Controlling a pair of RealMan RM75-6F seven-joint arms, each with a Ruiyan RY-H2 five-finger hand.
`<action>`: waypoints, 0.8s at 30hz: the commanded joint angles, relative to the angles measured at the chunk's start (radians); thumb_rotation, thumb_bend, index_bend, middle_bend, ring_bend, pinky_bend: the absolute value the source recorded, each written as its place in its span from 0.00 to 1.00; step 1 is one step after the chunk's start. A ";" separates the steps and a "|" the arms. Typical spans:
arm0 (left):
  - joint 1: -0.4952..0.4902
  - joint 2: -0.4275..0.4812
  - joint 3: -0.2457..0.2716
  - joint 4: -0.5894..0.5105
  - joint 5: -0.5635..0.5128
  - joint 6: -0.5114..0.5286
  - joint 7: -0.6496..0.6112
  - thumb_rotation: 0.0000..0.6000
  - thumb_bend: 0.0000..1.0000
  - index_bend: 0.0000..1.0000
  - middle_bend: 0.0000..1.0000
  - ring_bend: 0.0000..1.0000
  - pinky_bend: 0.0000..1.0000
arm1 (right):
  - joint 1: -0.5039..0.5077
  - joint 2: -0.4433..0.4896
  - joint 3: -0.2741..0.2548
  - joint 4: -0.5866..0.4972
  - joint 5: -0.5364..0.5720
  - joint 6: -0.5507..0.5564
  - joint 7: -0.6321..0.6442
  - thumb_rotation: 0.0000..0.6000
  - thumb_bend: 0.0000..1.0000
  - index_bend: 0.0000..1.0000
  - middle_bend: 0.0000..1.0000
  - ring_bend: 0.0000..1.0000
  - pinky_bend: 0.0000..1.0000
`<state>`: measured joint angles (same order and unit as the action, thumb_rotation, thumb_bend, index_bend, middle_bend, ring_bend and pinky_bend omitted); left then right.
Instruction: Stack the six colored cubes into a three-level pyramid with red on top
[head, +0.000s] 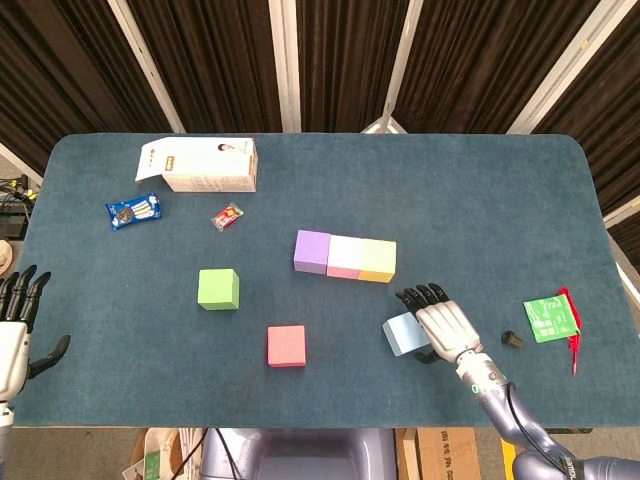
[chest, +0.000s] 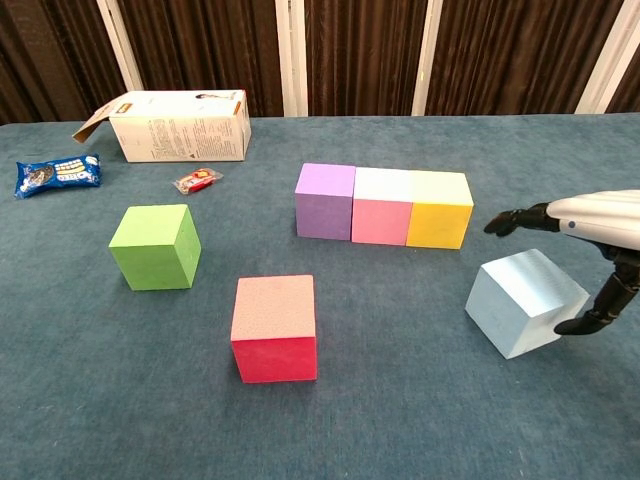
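A row of three cubes lies mid-table: purple (head: 312, 251), pink (head: 345, 257) and yellow (head: 378, 260), touching side by side. The green cube (head: 218, 289) sits alone to the left, and the red cube (head: 286, 346) nearer the front edge. A light blue cube (chest: 525, 303) rests tilted at the front right. My right hand (chest: 600, 215) hovers over its right side with fingers spread above it; the thumb touches the cube's right lower edge. My left hand (head: 15, 335) is at the table's left edge, fingers apart, holding nothing.
A white carton (head: 200, 165), a blue snack packet (head: 133, 211) and a small red wrapper (head: 228, 216) lie at the back left. A green packet (head: 552, 318) and a small black object (head: 511, 340) lie right of my right hand.
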<state>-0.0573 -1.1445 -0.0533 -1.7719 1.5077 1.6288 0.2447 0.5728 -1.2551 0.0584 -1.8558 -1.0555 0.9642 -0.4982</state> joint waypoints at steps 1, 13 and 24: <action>0.001 -0.002 -0.002 -0.001 0.001 0.001 -0.003 1.00 0.33 0.05 0.00 0.00 0.00 | 0.004 0.007 -0.003 -0.004 -0.003 0.002 -0.002 1.00 0.22 0.05 0.07 0.00 0.00; 0.007 -0.012 -0.013 -0.002 -0.012 0.000 0.012 1.00 0.33 0.05 0.00 0.00 0.00 | 0.007 -0.009 -0.017 0.020 -0.050 0.009 0.031 1.00 0.22 0.12 0.10 0.00 0.00; 0.010 -0.020 -0.022 -0.003 -0.018 0.001 0.018 1.00 0.33 0.05 0.00 0.00 0.00 | 0.014 -0.007 -0.026 0.035 -0.065 -0.003 0.049 1.00 0.22 0.17 0.21 0.00 0.00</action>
<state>-0.0471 -1.1644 -0.0754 -1.7752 1.4898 1.6301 0.2631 0.5866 -1.2627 0.0328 -1.8209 -1.1205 0.9615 -0.4495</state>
